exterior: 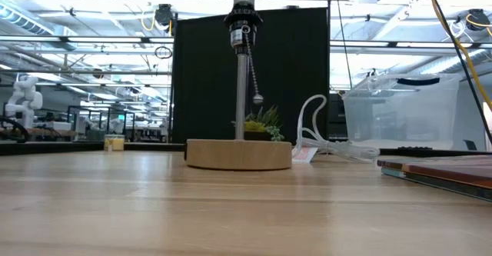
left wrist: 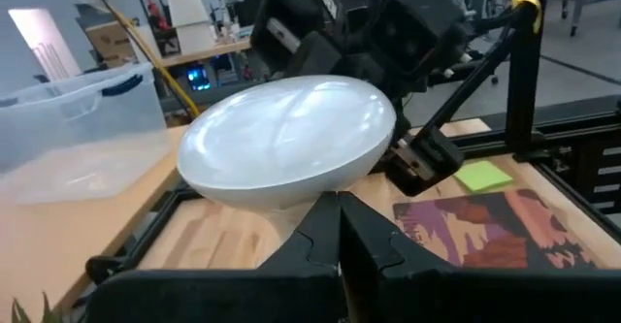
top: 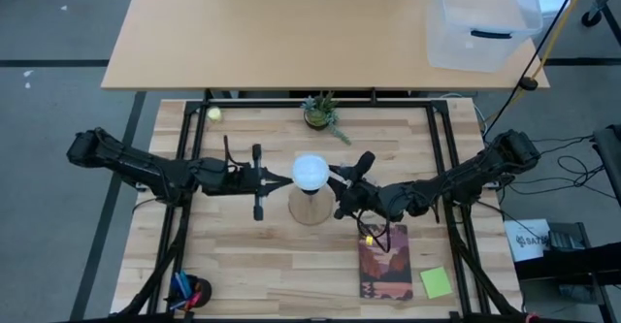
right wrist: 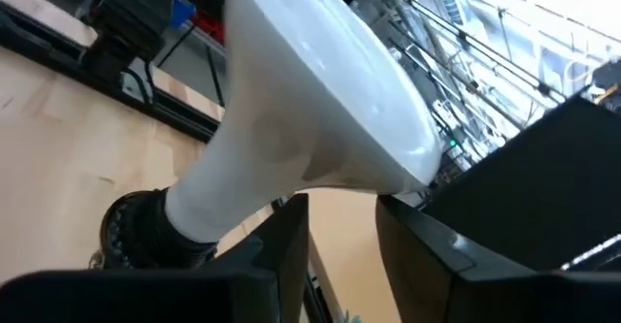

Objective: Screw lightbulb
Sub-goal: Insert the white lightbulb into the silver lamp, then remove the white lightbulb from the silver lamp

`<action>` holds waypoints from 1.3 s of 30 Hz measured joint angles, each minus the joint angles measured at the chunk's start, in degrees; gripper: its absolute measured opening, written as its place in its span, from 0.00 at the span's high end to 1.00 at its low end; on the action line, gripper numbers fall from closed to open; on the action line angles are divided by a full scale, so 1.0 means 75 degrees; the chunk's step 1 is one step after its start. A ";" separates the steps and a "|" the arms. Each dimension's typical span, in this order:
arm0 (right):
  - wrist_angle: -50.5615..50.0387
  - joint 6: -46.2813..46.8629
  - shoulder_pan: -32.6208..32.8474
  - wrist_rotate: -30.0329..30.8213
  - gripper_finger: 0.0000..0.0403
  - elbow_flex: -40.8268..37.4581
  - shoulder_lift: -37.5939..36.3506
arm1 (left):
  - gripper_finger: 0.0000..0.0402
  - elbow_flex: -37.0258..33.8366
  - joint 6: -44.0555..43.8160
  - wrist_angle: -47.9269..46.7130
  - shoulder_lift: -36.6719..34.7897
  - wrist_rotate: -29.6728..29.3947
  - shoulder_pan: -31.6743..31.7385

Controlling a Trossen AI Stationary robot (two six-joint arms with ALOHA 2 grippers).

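Observation:
The white lightbulb (top: 310, 172) stands upright with its neck in the black socket (right wrist: 136, 231) on top of the lamp's metal pole (exterior: 241, 94), which rises from the round wooden base (top: 310, 209). My left gripper (top: 288, 177) is shut at the globe's left side. My right gripper (top: 332, 177) is at the globe's right side. Its two fingers stand a little apart, with only table showing through the gap (right wrist: 342, 241). Both fingertips show just below the globe's edge in the right wrist view. My left gripper reaches the globe's side (left wrist: 320, 189) with its shut fingertips (left wrist: 339, 211), coming level from the table's left. The bulb stays upright in the socket. My right gripper has its fingers (right wrist: 291, 231) close by the globe's lower curve; I cannot tell whether they touch it.
A small potted plant (top: 321, 113) and a tiny yellow-green ball (top: 214, 114) sit at the far side. A book (top: 385, 261) and a green note pad (top: 436, 282) lie near right. A clear bin (top: 482, 17) stands on the far table. A pull chain (exterior: 250, 64) hangs from the socket.

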 joint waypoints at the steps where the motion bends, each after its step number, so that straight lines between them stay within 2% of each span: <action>1: 0.0011 -0.0047 0.0000 -0.0016 0.70 0.0000 0.0000 | 1.00 0.0000 -0.0071 -0.0018 0.0000 0.0000 0.0037; 19: -0.0214 -0.0404 0.0270 -0.0694 0.69 -0.0009 -0.0003 | 1.00 0.0000 -0.1008 -0.0284 -0.0003 -0.0117 0.0939; 22: -0.0232 -0.0384 0.0341 -0.0771 0.69 -0.0009 -0.0003 | 1.00 0.0000 -0.1238 -0.0507 -0.0003 -0.0360 0.1028; 25: -0.0475 -0.0120 0.0380 -0.0746 0.69 -0.0009 -0.0003 | 1.00 0.0000 -0.1367 -0.0744 -0.0003 -0.0599 0.1074; 33: -0.1574 0.1336 0.0437 -0.0714 0.70 -0.0009 0.0000 | 1.00 0.0000 -0.1273 -0.0827 -0.0295 -0.0616 0.0873; 39: -0.2241 0.2065 0.0436 -0.0682 0.81 -0.0009 0.0000 | 1.00 0.0000 -0.0645 -0.0951 -0.0883 -0.0624 0.0515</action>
